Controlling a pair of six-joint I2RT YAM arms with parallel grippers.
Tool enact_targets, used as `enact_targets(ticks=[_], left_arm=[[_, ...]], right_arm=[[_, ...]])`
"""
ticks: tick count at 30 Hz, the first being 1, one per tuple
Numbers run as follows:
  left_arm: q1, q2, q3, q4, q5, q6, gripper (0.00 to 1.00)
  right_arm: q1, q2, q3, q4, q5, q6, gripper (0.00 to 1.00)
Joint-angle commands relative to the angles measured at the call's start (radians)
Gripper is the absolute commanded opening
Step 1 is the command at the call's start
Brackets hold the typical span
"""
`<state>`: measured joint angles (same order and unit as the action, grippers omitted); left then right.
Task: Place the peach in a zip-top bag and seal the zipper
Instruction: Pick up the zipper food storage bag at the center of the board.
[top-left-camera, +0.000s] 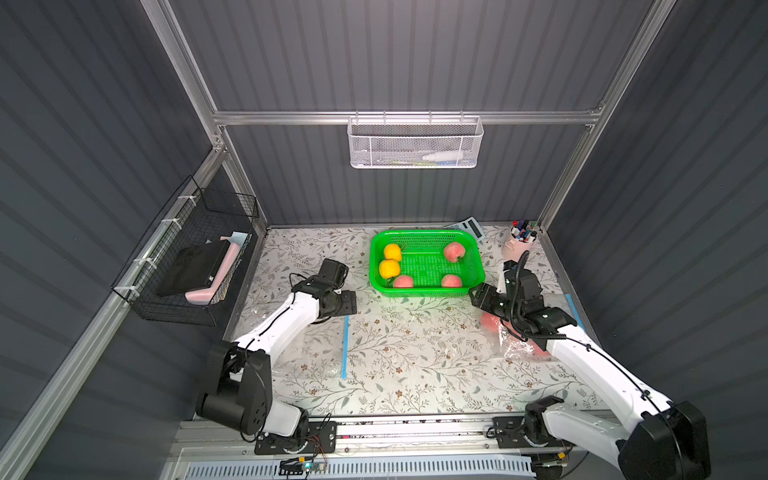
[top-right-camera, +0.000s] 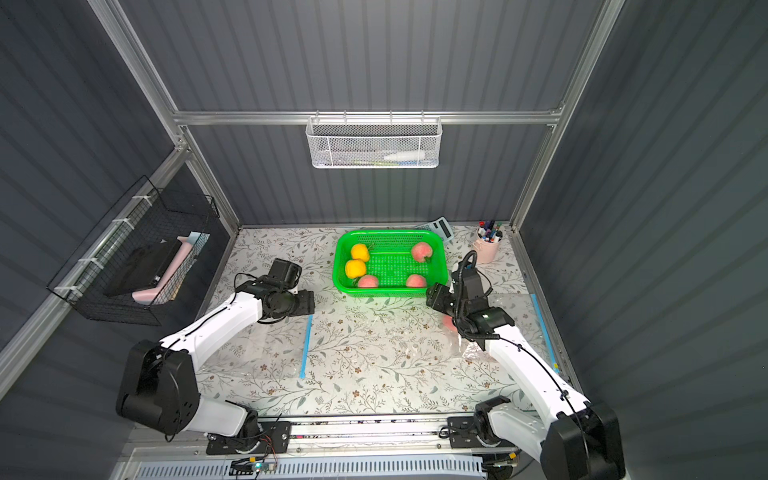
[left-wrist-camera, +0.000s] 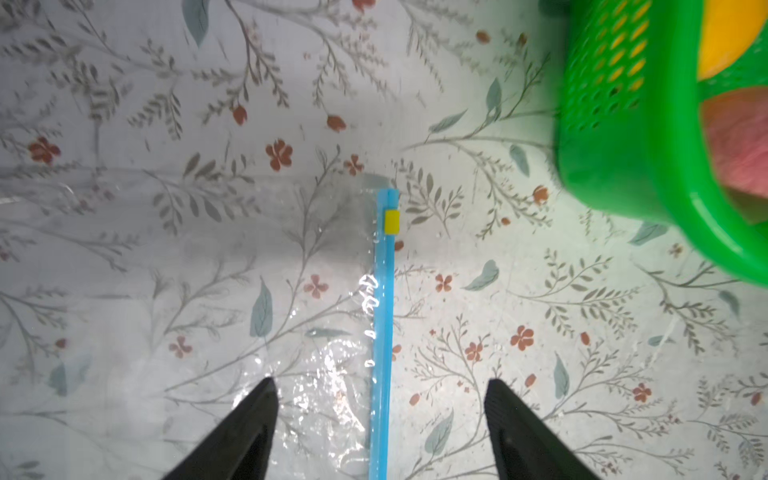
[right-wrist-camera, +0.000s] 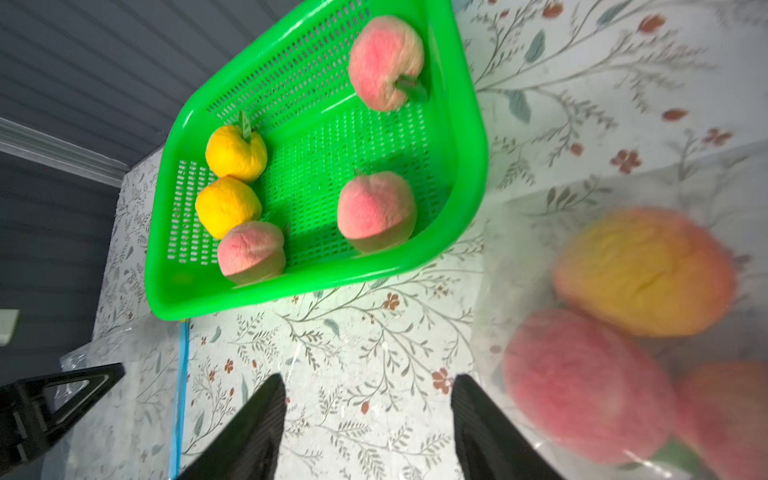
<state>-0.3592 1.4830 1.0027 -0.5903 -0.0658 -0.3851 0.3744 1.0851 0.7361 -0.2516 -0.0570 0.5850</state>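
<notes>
Straddling left end effector (left-wrist-camera: 381, 381): jaws spread, pinching nothing; the blue zipper strip (left-wrist-camera: 384, 332) runs between its two black fingers (left-wrist-camera: 249, 428); whether the tips touch the plastic cannot be told.
Green basket (top-left-camera: 426, 292): by the worktop's (top-left-camera: 415, 374) far edge, right of the middle.
Loose peaches: five lie in the green basket. There are three pink peaches (top-left-camera: 454, 252), one toward its far right corner and two along its near wall. Two yellow peaches (top-left-camera: 392, 252) touch each other at its left wall.
Empty zip-top bag (top-left-camera: 320, 349): flat on the worktop toward the left edge, partly under the left arm; its zipper strip faces the worktop's middle and runs from the near edge toward the far edge.
Yellow slider (left-wrist-camera: 391, 221): on the strip, at the end nearest the green basket.
Filled zip-top bag (top-left-camera: 509, 345): toward the right edge, partly under the right arm. The right wrist view shows three blurred peaches inside: a yellow-orange peach (right-wrist-camera: 644, 270), a bagged pink peach (right-wrist-camera: 582, 386) and a third peach (right-wrist-camera: 727, 419) cut by the frame.
Right end effector (right-wrist-camera: 370, 380): jaws spread, empty, above bare worktop between the green basket's near right corner and the filled zip-top bag.
Pen cup (top-left-camera: 518, 245): upright in the far right corner.
Calculator (top-left-camera: 469, 227): at the far edge, just behind the green basket.
</notes>
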Motion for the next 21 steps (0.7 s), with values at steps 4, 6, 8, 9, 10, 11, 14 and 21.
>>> enact_targets(ticks=[4, 6, 8, 9, 10, 11, 14, 21], left_arm=[[-0.052, 0.098, 0.009, -0.062, -0.077, -0.013, 0.61], [-0.055, 0.127, 0.014, -0.056, -0.065, -0.012, 0.56], [-0.058, 0.149, 0.013, -0.053, -0.066, -0.014, 0.52], [-0.058, 0.156, 0.011, -0.050, -0.066, -0.016, 0.51], [-0.058, 0.162, 0.007, -0.047, -0.068, -0.017, 0.50], [-0.058, 0.169, 0.006, -0.043, -0.067, -0.018, 0.48], [-0.058, 0.190, 0.006, -0.039, -0.062, -0.019, 0.43], [-0.057, 0.215, 0.002, -0.033, -0.063, -0.025, 0.32]], right_arm=[[0.069, -0.069, -0.082, 0.139, -0.002, 0.092, 0.72], [0.075, -0.070, -0.087, 0.148, -0.003, 0.096, 0.72], [0.079, -0.068, -0.090, 0.154, 0.002, 0.096, 0.73], [0.080, -0.067, -0.092, 0.159, 0.002, 0.095, 0.74], [0.081, -0.065, -0.096, 0.164, 0.004, 0.092, 0.74], [0.082, -0.061, -0.098, 0.167, 0.006, 0.091, 0.74], [0.084, -0.050, -0.104, 0.179, 0.002, 0.091, 0.79], [0.085, -0.044, -0.111, 0.205, -0.009, 0.085, 0.85]])
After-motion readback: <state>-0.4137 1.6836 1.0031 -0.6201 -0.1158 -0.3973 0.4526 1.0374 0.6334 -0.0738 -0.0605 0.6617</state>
